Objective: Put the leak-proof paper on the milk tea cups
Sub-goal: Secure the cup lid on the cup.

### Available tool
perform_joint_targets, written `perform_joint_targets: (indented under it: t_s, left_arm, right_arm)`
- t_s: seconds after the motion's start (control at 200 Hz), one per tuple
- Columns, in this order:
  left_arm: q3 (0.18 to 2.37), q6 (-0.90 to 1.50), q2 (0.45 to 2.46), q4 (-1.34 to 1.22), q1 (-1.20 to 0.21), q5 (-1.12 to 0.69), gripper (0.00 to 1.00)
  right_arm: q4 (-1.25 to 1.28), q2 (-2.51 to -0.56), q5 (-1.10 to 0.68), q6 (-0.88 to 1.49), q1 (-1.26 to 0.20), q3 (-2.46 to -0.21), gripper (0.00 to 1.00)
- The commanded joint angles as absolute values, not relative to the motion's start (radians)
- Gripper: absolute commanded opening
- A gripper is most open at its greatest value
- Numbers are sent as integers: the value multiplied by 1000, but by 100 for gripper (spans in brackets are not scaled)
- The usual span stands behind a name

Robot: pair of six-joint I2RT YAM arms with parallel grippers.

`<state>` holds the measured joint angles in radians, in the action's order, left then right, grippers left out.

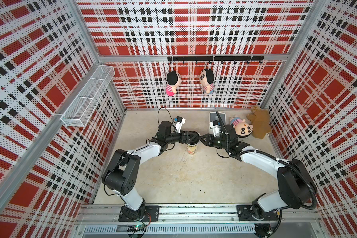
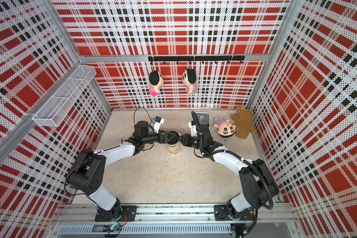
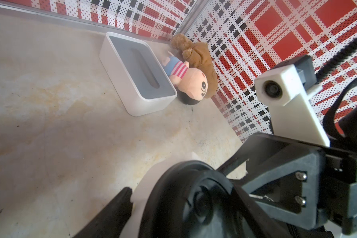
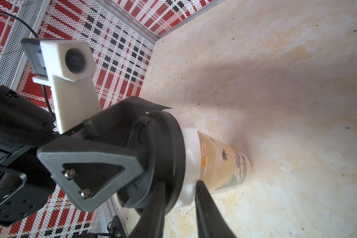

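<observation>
The milk tea cup [image 1: 192,148] [image 2: 173,148] [image 4: 223,162] stands upright mid-table. The white leak-proof paper [image 4: 192,148] [image 3: 144,185] lies over its rim, its edge folded down round the cup wall. A black lid [image 4: 173,144] [image 3: 194,195] sits on top of the paper. My left gripper [image 1: 195,137] [image 2: 174,137] [image 3: 183,191] reaches in from the left, and its jaws span the lid from side to side. My right gripper [image 1: 200,138] [image 2: 180,138] [image 4: 178,185] meets the cup from the right. One of its fingers is over the lid's edge and the other is against the paper just below.
A white box with a grey slotted top [image 1: 213,118] [image 3: 136,72] stands behind the right arm. A plush doll [image 1: 242,127] and a brown bear [image 1: 259,123] lie at the back right. Two dolls [image 1: 172,82] hang on the back wall. A wire basket [image 1: 87,96] is on the left wall.
</observation>
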<state>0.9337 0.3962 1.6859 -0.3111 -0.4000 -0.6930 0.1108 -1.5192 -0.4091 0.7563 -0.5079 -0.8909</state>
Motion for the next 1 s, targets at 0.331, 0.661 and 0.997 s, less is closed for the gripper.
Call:
perform_joint_targets:
  t_s: [0.331,0.661,0.997]
  left_arm:
    - [842,293,1788,-12,-406,-607,76]
    - [845,292,1792,-11,-406,-612,74]
    - [847,290,1795,-8,-408,-613,73]
  right_arm:
    - [-349,-1517,-238,662,-514,-1011,35]
    - [-354,-1606,-247,627,-511,-1185,35]
    - [-340,-1570,-218,609,-496,-1214,37]
